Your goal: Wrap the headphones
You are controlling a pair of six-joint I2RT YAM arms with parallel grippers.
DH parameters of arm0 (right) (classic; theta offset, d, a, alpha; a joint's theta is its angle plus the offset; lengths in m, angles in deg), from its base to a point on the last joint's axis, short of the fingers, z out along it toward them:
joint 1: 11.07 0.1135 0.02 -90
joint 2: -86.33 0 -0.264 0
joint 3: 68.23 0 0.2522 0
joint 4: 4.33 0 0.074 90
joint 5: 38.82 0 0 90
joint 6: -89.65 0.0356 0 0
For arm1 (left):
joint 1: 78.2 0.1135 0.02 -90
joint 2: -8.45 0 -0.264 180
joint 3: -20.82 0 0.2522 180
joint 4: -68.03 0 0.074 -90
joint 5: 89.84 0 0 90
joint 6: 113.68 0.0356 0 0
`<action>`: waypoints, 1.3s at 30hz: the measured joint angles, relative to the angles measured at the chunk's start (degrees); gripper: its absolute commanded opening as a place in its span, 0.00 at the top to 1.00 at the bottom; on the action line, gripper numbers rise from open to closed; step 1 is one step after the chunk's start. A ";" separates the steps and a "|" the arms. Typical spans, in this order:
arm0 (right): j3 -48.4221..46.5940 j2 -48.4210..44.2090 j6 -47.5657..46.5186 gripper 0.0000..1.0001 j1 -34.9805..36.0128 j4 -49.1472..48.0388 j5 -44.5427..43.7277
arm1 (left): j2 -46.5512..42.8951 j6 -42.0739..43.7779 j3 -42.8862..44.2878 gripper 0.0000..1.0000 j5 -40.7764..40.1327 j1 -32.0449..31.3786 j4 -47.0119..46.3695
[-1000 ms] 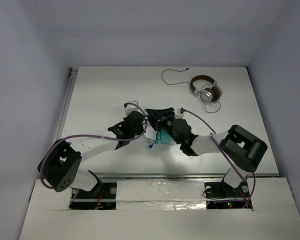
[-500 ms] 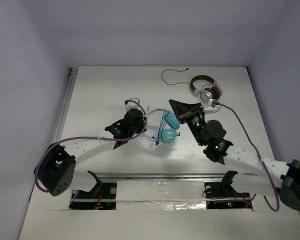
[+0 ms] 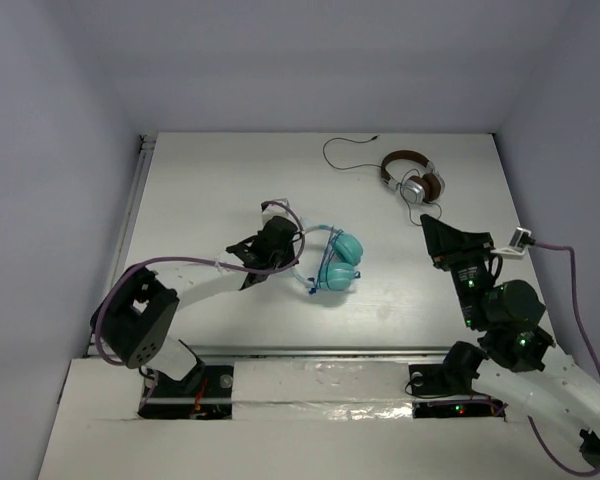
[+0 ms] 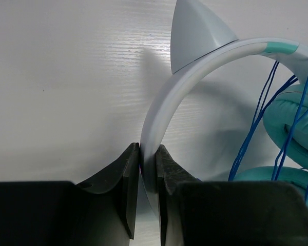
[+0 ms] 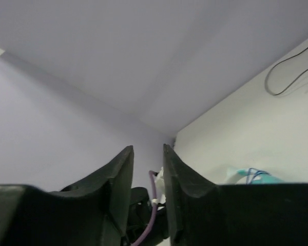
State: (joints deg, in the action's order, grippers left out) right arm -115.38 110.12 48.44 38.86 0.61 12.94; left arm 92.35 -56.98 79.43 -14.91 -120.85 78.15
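open table [image 3: 190, 190] far left and near centre, brown headphones [image 3: 412, 180] crowding far right, teal headphones [image 3: 338, 262] mid-table

A white, wood-grained surface [image 3: 200, 170] sits inside plain, pale lavender-grey walls [image 3: 310, 60]. A thin metal rail [image 3: 133, 210] runs along its left edge. Even, diffuse light casts only soft shadows.

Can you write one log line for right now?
left gripper: shut on headband | headphones: blue cable across cups | right gripper: open, empty, apart from headphones
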 measured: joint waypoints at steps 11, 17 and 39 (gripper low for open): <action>-2.19 -5.03 -4.02 0.14 0.00 16.70 -4.22 | 3.26 0.15 2.97 0.57 -0.90 0.00 -3.65; -4.50 -8.15 -6.64 0.12 0.00 20.22 -5.73 | -0.44 0.20 2.97 0.38 -3.30 0.00 -3.08; -13.86 -11.21 -9.99 0.00 0.00 32.57 -10.67 | -45.75 2.60 1.66 0.11 -4.37 0.00 1.33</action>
